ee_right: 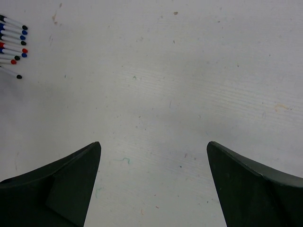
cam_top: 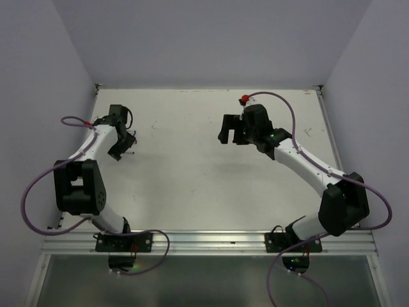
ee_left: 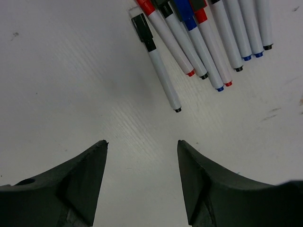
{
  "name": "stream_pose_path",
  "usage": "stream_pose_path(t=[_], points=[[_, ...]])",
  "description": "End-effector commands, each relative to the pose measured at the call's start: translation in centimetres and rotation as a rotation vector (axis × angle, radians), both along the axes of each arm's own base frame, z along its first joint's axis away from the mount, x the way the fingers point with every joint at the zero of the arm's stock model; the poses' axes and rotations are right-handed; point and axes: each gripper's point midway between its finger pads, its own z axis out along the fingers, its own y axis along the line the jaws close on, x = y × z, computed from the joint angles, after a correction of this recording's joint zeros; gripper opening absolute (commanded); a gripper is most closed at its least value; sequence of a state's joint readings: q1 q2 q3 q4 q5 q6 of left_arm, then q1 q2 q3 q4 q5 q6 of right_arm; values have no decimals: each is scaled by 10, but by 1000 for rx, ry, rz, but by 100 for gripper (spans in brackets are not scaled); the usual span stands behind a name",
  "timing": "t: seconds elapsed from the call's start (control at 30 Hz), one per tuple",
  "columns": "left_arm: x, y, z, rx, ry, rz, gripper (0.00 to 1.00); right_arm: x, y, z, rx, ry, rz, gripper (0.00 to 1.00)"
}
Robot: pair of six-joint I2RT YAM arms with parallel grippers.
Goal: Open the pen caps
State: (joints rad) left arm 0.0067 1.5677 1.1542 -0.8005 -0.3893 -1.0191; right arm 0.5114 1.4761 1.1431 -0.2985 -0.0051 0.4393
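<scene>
Well, left gripper (ee_left: 142, 146) jaws apart, nothing held, over white table (ee_left: 57, 85); pens (ee_left: 203, 42) fanned just ahead, slightly right of jaws, pen caps (ee_left: 143, 29) seated on far ends. Right gripper (ee_right: 154, 146) wide open, empty; same pens (ee_right: 13, 45) far off, ahead-left of it

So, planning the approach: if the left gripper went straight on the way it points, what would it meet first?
Probably the black-capped pen, lying nearest of the pens; how high the left gripper sits above the table is unclear.
</scene>
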Motion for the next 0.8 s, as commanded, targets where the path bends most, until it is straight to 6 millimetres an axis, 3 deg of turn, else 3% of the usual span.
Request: stream_pose_path(t=[0.0,0.77], points=[[9,3,-9,-32,27,74,64,-1,-4,19,3,-77,-2,99],[52,12,-39,-19,20,179,56,-16,-2,18,44,-100,37,99]])
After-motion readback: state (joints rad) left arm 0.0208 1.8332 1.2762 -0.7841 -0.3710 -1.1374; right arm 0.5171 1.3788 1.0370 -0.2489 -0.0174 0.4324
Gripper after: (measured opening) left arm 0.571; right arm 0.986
